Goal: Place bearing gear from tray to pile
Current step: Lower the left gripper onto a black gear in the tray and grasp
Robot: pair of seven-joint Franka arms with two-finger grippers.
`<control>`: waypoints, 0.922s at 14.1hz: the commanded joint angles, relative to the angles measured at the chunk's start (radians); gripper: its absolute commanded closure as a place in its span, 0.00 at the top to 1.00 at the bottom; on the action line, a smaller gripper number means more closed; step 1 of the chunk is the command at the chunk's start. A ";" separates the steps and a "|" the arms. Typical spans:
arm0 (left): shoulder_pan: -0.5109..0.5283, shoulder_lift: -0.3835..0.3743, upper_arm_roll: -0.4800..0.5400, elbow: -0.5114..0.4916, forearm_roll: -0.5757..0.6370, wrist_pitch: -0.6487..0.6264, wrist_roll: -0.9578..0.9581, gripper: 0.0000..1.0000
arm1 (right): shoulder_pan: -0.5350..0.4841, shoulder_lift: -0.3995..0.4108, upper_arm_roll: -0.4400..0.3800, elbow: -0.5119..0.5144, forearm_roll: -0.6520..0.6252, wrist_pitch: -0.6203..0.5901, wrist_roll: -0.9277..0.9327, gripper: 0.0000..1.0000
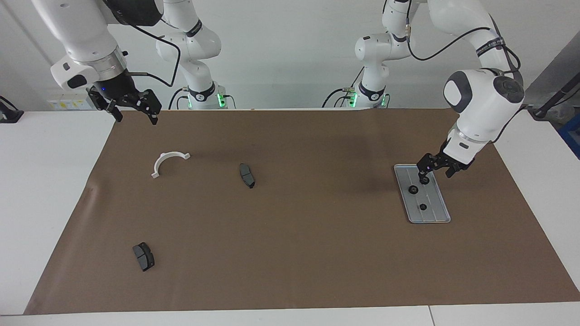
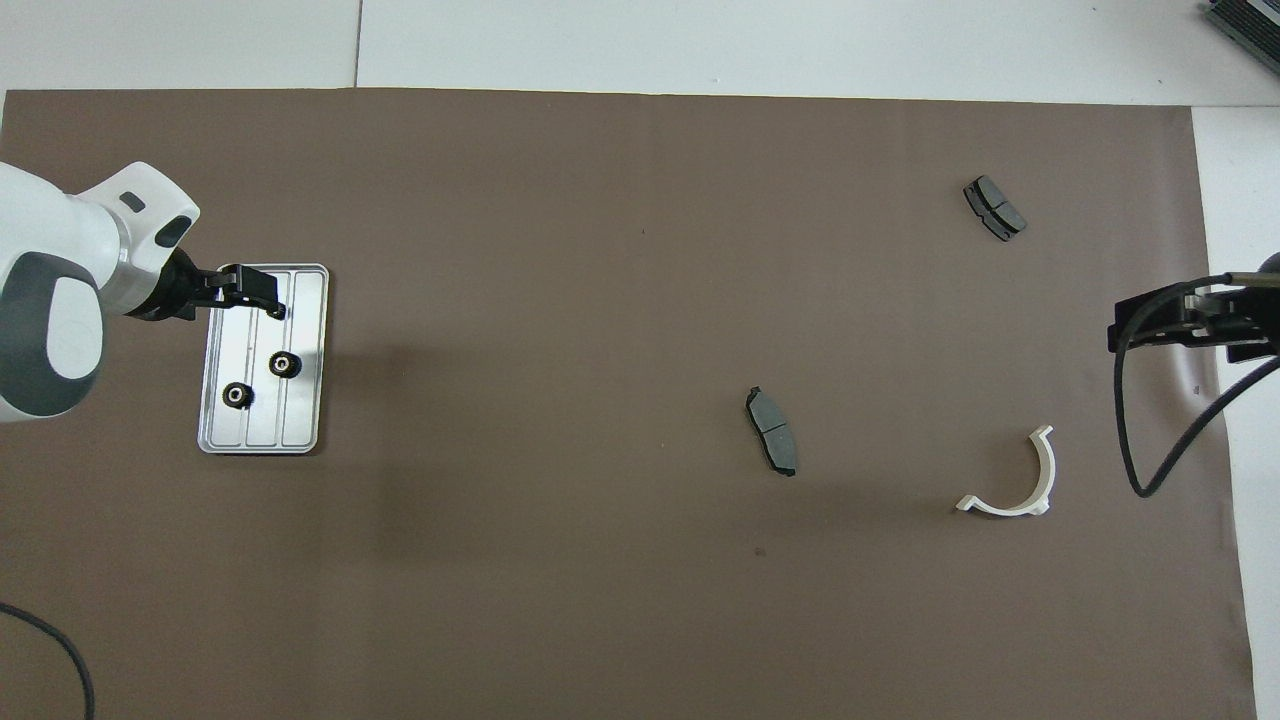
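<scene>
The silver tray (image 1: 432, 216) (image 2: 300, 420) lies on the brown mat at the left arm's end of the table. Three black bearing gears lie in it: one (image 1: 412, 189) (image 2: 285, 364) mid-tray, one (image 1: 424, 180) (image 2: 236, 396) nearest the robots, and a smaller one (image 1: 422, 207) farthest from them. My left gripper (image 1: 437, 173) (image 2: 268, 303) hangs open just above the tray, over the smaller gear. In the overhead view it hides the smaller gear. My right gripper (image 1: 133, 111) (image 2: 1115, 335) waits open, raised over its own end of the mat. The pile is out of view.
A white half-ring (image 1: 162, 159) (image 2: 1048, 478) lies toward the right arm's end of the brown mat (image 1: 317, 249). One dark brake pad (image 1: 247, 175) (image 2: 772, 430) lies mid-mat. Another (image 1: 143, 256) (image 2: 994, 207) lies farther from the robots than the half-ring.
</scene>
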 commanded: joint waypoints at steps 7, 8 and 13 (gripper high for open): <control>0.006 0.124 -0.001 -0.004 0.039 0.115 -0.090 0.77 | -0.004 -0.019 0.004 -0.020 0.005 0.001 -0.023 1.00; 0.007 0.124 -0.001 -0.005 0.040 0.118 -0.090 0.72 | -0.004 -0.019 0.004 -0.020 0.005 0.001 -0.023 1.00; 0.010 0.137 -0.001 -0.039 0.040 0.191 -0.090 0.65 | -0.004 -0.019 0.004 -0.020 0.005 0.001 -0.021 1.00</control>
